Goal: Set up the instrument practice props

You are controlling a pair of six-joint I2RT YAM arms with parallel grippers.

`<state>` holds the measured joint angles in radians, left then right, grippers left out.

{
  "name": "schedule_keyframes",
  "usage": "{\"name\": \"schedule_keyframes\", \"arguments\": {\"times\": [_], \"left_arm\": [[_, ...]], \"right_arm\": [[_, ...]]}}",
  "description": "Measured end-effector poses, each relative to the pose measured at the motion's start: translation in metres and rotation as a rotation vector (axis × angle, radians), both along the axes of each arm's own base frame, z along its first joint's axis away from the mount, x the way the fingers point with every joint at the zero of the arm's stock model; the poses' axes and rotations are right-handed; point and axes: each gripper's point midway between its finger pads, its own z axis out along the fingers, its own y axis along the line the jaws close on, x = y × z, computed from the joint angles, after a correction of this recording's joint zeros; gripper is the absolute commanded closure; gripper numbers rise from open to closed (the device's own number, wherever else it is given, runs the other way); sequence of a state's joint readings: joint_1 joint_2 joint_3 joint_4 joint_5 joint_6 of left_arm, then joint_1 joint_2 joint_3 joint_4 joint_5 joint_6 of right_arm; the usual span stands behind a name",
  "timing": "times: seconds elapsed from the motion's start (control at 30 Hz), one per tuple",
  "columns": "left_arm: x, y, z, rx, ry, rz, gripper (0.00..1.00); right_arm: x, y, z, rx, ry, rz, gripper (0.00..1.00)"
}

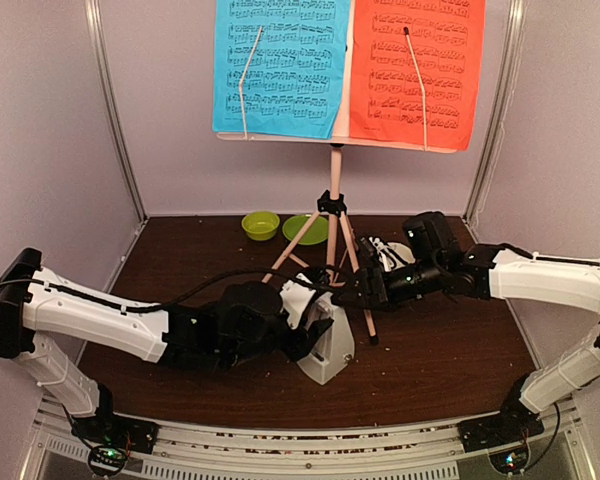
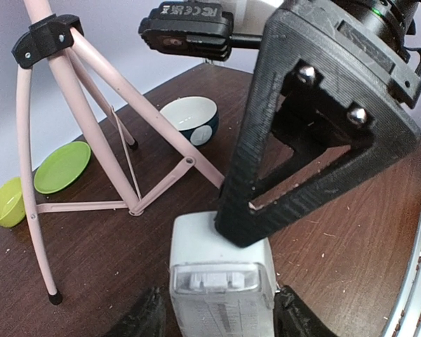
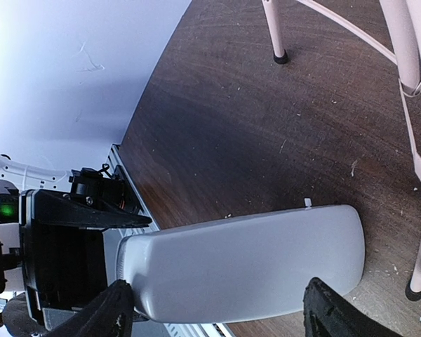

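- Cream pyramid metronome (image 1: 328, 350): held up, tilted, above the dark brown wooden surface (image 1: 450, 350), just in front of the tripod's feet and between the two arms. It shows close up in the left wrist view (image 2: 221, 281) and side-on in the right wrist view (image 3: 245, 260).
- Black left gripper (image 1: 305, 335): reaches in from the left. Its fingers (image 2: 149, 319) lie on either side of the metronome, closing on it.
- Black right gripper (image 1: 355, 290): comes in from the right, at about the same height. Its fingers stand apart in its own view (image 3: 217, 302). One triangular finger (image 2: 266, 175) rests its tip on the metronome's upper end. Whether the gripper is grasping cannot be told.
- Pale pink tripod music stand (image 1: 335, 180): upright at the rear middle of the surface, legs spread, with the black hub (image 2: 48, 38) joining them.
- Blue sheet of printed music (image 1: 280, 65): on the left half of the stand's desk, under a thin wire arm.
- Red sheet of printed music (image 1: 420, 70): on the right half, its edge meeting the blue sheet.
- Lime-green bowl (image 1: 260, 225) and lime-green plate (image 1: 305, 230): side by side behind the tripod legs, near the back wall.
- White-and-dark bowl (image 2: 191, 119): right of the tripod, partly hidden by the right arm in the top view.
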<state>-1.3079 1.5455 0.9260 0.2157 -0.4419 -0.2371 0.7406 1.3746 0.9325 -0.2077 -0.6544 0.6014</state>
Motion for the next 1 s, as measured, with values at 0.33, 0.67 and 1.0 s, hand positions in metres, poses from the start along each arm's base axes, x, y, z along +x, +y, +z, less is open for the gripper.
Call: {"name": "schedule_keyframes", "arguments": {"times": [0.33, 0.67, 1.0], "left_arm": [[0.007, -0.006, 0.009, -0.023, 0.009, 0.016, 0.57], [0.005, -0.003, 0.01, -0.038, 0.017, 0.004, 0.71], [-0.003, 0.003, 0.011, -0.051, 0.019, -0.044, 0.75]], "right_arm": [[0.001, 0.001, 0.0, 0.012, -0.018, 0.002, 0.18], [0.001, 0.002, -0.001, 0.013, -0.046, 0.017, 0.2], [-0.002, 0.007, -0.002, 0.019, -0.068, 0.046, 0.22]]}}
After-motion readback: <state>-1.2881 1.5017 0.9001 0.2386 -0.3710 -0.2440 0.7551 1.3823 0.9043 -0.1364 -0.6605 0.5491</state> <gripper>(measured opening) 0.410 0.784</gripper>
